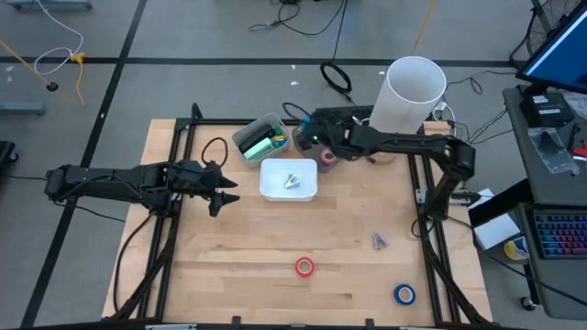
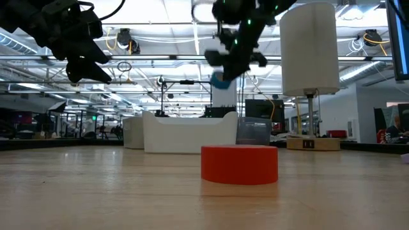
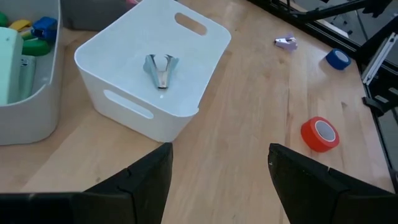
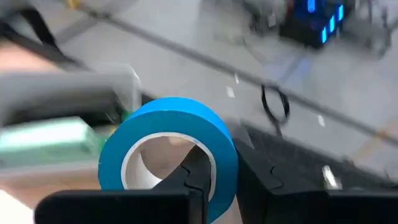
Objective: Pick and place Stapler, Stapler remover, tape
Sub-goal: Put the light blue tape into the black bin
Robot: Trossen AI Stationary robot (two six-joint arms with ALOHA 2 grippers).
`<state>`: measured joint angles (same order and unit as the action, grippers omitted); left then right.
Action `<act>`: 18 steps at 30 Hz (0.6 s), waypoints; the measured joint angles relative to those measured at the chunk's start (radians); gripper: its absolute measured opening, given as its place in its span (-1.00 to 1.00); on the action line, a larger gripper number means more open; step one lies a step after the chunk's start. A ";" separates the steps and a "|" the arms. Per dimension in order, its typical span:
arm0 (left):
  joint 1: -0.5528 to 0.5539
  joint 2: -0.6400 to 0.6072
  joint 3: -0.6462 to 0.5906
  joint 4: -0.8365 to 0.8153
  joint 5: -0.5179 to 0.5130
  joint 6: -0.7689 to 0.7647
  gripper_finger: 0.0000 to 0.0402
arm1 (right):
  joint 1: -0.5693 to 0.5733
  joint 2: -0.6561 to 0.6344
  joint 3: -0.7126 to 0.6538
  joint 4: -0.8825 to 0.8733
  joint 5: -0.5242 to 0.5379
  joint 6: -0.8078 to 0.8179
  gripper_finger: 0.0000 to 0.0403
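Observation:
My right gripper [image 4: 214, 186] is shut on a blue tape roll [image 4: 168, 146] and hangs high beside the grey bin [image 1: 261, 137], which holds a green stapler [image 3: 12, 62]. In the low view the roll [image 2: 220, 80] shows under the gripper [image 2: 233, 57], well above the table. My left gripper [image 3: 217, 180] is open and hovers over bare wood near the white bin [image 3: 152, 121], where a metal stapler remover [image 3: 161, 68] lies. A red tape roll [image 1: 304, 266] and another blue roll lie flat on the table, and a pink roll lies in a dark grey bin. My right gripper holds the blue roll by its ring wall [image 4: 221, 165], with one finger [image 4: 189, 177] inside the pale centre hole and the other [image 4: 267, 177] outside. The roll is lifted clear of the table and stands on edge in the hold.
A tall white cylinder [image 1: 413, 92] stands at the far right of the table, behind my right arm. A small purple stapler remover [image 1: 379, 241] lies on the wood to the right. Black frame rails run along the table's left and right sides. Bare wood lies between the bins and the near edge.

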<state>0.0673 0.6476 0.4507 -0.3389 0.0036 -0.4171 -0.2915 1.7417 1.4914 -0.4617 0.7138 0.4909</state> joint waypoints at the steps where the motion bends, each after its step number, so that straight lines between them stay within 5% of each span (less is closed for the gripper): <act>1: 0.000 0.000 0.000 0.000 0.000 0.000 0.30 | -0.013 0.012 0.000 -0.030 -0.016 0.018 -0.80; 18: 0.000 0.000 0.000 0.000 0.000 0.013 0.30 | -0.131 0.179 -0.002 -0.055 -0.291 0.122 -0.80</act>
<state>0.0677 0.6472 0.4507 -0.3393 0.0032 -0.4046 -0.4228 1.9208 1.4895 -0.5171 0.4231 0.6129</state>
